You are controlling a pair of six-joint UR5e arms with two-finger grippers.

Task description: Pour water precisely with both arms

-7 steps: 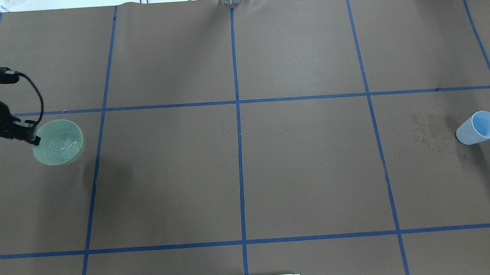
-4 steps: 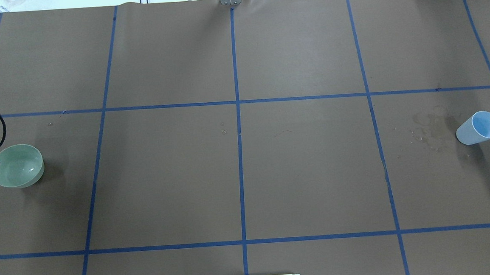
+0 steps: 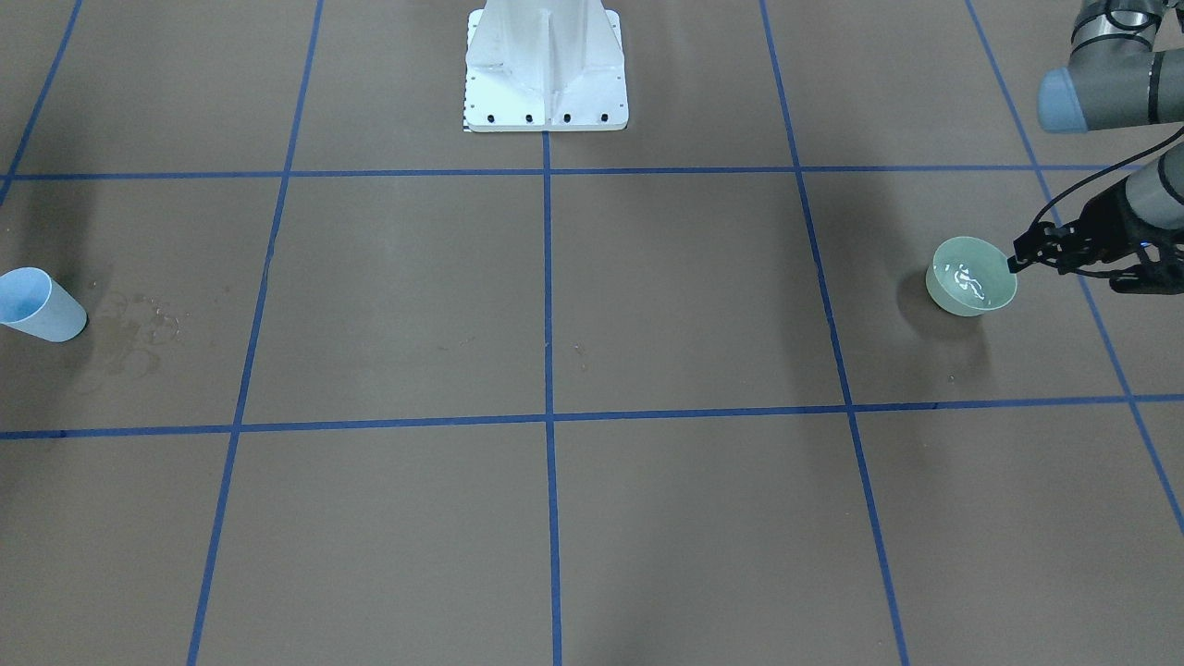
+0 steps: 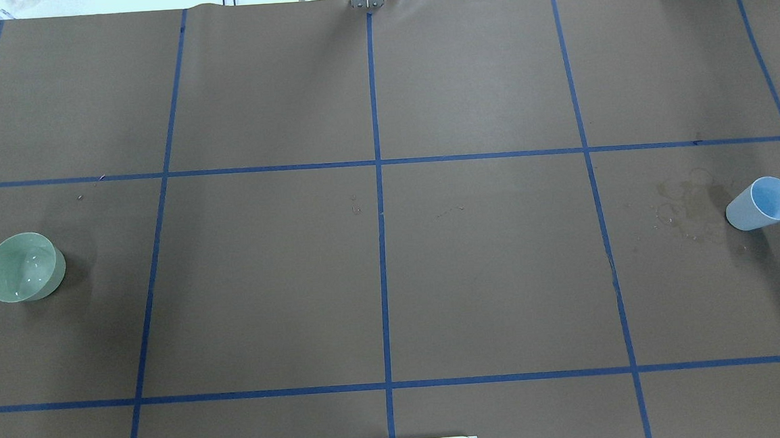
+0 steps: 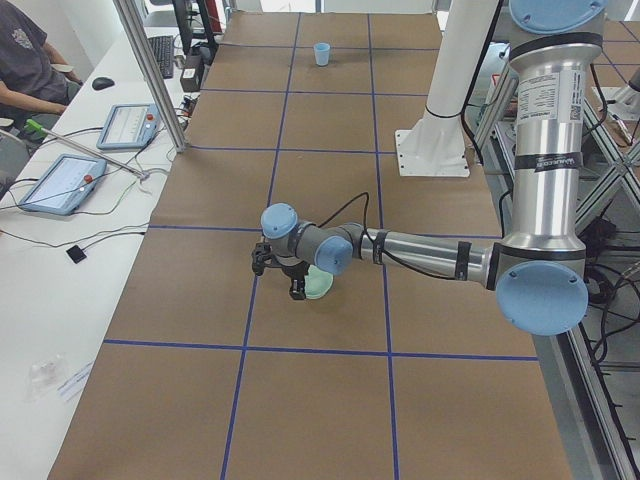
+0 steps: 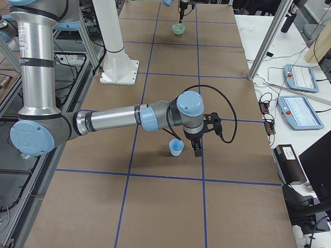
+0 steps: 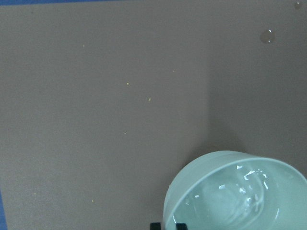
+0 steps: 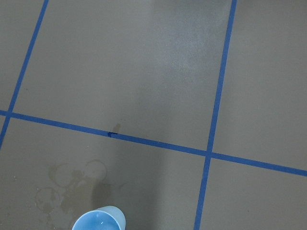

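Left gripper [image 3: 1017, 260] is letting go of the rim of the green bowl [image 3: 969, 289], which sits low near the table's left end with the water [image 3: 967, 278] glinting inside; the right gripper [image 6: 196, 149], beside the blue cup [image 6: 176, 148] at the opposite end, shows only in the side view, so I cannot tell its state. This looks like a release step, and next the bowl must stay put without sloshing; only the left wrist view shows ripples, and only the overhead view shows the stains [image 4: 684, 208] by the cup.
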